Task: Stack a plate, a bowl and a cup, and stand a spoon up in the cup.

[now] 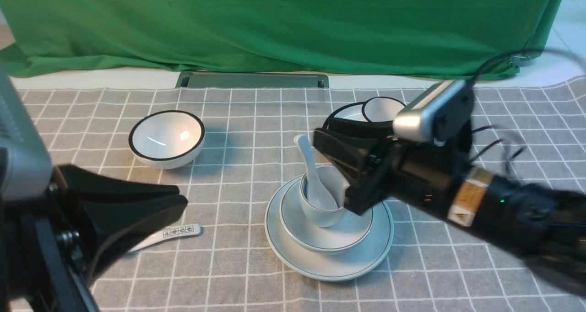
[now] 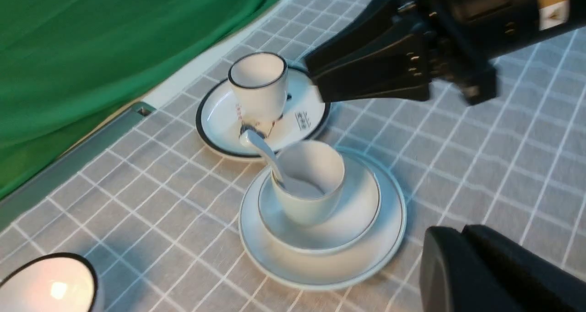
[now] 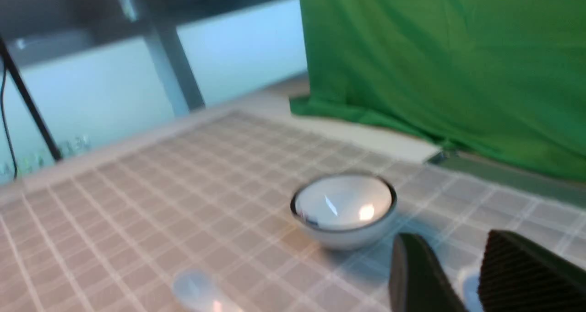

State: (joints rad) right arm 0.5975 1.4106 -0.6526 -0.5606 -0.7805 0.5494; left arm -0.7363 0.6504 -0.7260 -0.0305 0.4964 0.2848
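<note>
Spoon [image 1: 307, 165] stands in cup [image 1: 320, 202], cup in bowl [image 1: 325, 229], bowl on plate [image 1: 329, 252]; we see right gripper [image 1: 336, 158] at two o'clock, jaws parted, empty; left gripper [image 1: 151, 207] clenched.

A green cloth [image 1: 284, 24] hangs as backdrop behind the table [image 1: 114, 78], its folds resting on the pale far edge. A grey checked tablecloth [image 1: 238, 120] with white lines covers the top. A metal bracket [image 1: 252, 79] lies at the backdrop's foot.
</note>
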